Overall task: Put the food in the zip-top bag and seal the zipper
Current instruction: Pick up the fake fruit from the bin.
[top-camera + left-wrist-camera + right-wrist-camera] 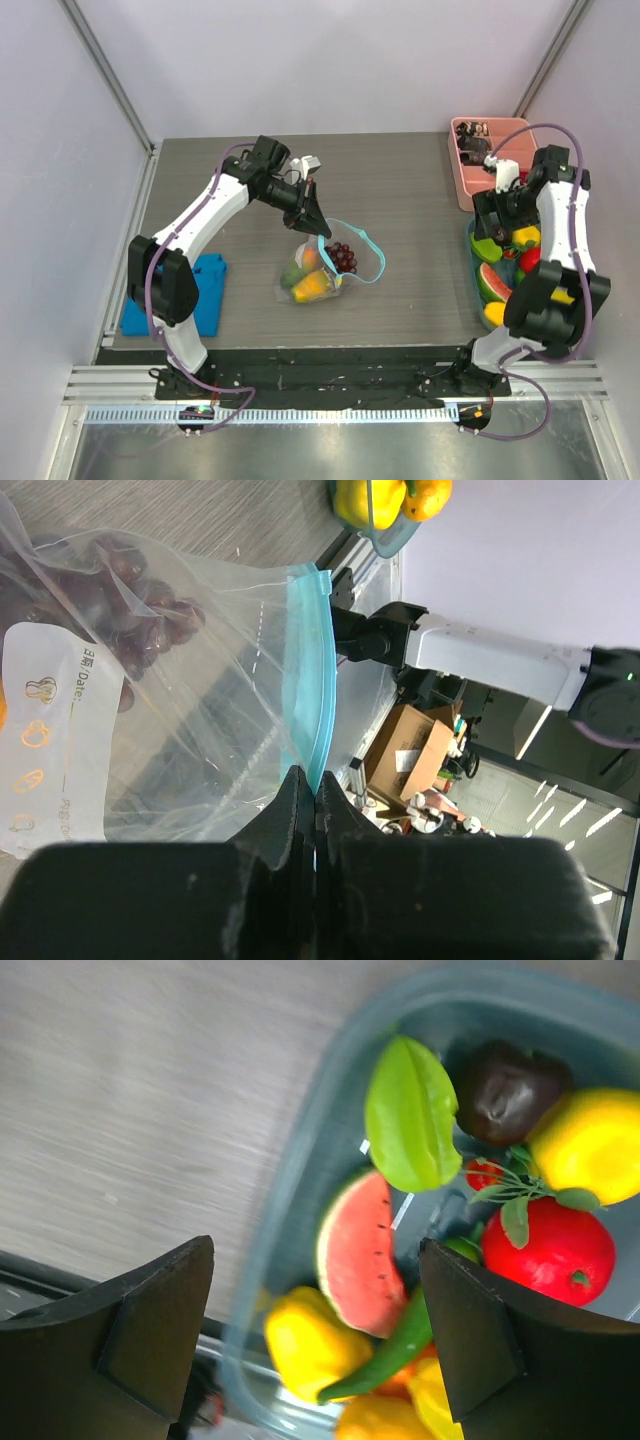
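You're midway through loading. Your left fingers point(290, 815) are pinched shut on the zipper point(310, 650), holding up the mouth of the zip-top bag point(318, 270). Its body sags below them and seems to rest on the worktop point(400, 200). Your right fingers point(160, 1310) stand wide with nothing between them, poised over the tub point(300, 1150) of food. The watermelon slice point(358, 1255) lies right between them, so it looks like the next pick. Come straight down, close across its flat faces, then carry it to the open mouth beside the left fingers. Sealing comes last.

Counts: one bag, one zipper. Inside the bag there is one bunch of grapes point(130, 600), plus what look like three pieces: orange, yellow and green. In the tub under the right fingers you have:
- one watermelon slice
- one green leaf-shaped fruit point(410, 1115)
- one dark piece point(505, 1090)
- one big red fruit point(550, 1250)
- one long green pod point(385, 1355)
- at least three yellow pieces — the lowest is cut off by the frame
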{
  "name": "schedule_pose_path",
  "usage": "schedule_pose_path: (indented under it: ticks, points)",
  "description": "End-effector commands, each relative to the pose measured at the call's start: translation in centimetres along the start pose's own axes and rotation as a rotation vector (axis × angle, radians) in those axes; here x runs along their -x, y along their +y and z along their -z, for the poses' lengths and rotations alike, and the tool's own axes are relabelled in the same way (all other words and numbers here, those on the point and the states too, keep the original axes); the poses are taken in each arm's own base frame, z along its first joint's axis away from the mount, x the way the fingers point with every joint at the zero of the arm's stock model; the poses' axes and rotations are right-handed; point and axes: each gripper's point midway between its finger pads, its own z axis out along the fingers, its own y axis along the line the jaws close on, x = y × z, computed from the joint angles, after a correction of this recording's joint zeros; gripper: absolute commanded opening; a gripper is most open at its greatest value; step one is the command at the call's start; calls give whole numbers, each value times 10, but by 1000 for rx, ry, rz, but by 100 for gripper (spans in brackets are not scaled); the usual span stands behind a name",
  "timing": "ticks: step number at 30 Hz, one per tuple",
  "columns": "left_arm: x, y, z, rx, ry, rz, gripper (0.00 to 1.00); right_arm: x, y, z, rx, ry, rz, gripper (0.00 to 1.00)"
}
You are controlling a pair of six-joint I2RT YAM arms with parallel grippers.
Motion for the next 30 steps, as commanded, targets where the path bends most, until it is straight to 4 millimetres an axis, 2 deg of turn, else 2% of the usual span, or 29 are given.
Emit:
schedule_pose_path:
  ticks: [1,3,5,10,13,22,26,30]
  points:
    - [0,-15,8,-50,-12,-49,0,-29,-32,-28,-15,167,149,87]
    - [-1,-13,6,-43,-14,-51,0,-30,-42,-45,-29,177,151,87]
    - [-2,-12,7,-43,-13,-48,0,-22,-56,-58,-54,166,157,87]
    - [-4,-8,6,-34,-8,-48,0,-12,-77,-80,-92,165,176,86]
    - [-4,-7,5,-35,3,-41,0,-18,-83,-95,-91,195,195,86]
    - [-4,-4,3,-25,8,-33,0,-37,-74,-129,-88,259,240,83]
    - [-5,-3,4,-22,9,-35,0,-46,-72,-138,-85,276,232,82]
    - [-5,-2,4,-19,9,-34,0,-48,-72,-138,-94,271,232,70]
